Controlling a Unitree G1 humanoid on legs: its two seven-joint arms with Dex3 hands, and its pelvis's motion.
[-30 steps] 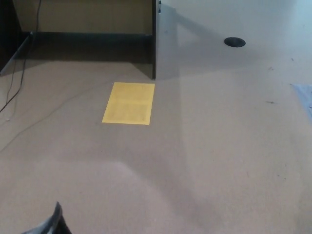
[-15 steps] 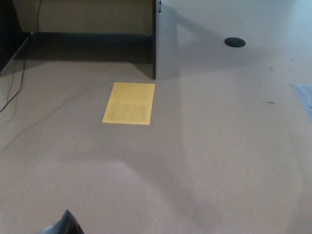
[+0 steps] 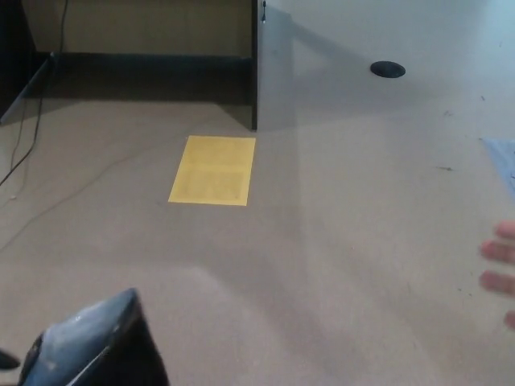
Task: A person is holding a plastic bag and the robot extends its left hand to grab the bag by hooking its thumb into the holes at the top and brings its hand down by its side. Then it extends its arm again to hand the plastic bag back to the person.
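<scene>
A glossy grey and black shape (image 3: 92, 342) rises into the head view at the bottom left corner, on my left arm's side. It is cut off by the frame edge, so I cannot tell whether it is my left hand, the forearm or the plastic bag. A person's fingertips (image 3: 500, 265) reach in from the right edge at mid height, well apart from that shape. No bag handles or holes show. My right hand is out of the picture.
A yellow sheet (image 3: 212, 170) lies flat on the tan tabletop ahead. Behind it stands a dark panel edge (image 3: 254, 72) with a shadowed recess to its left. A black round hole (image 3: 387, 69) sits far right; cables (image 3: 24, 145) trail at left.
The grey and black shape at the bottom left has come up and grown much larger. A person's fingertips have entered at the right edge.
</scene>
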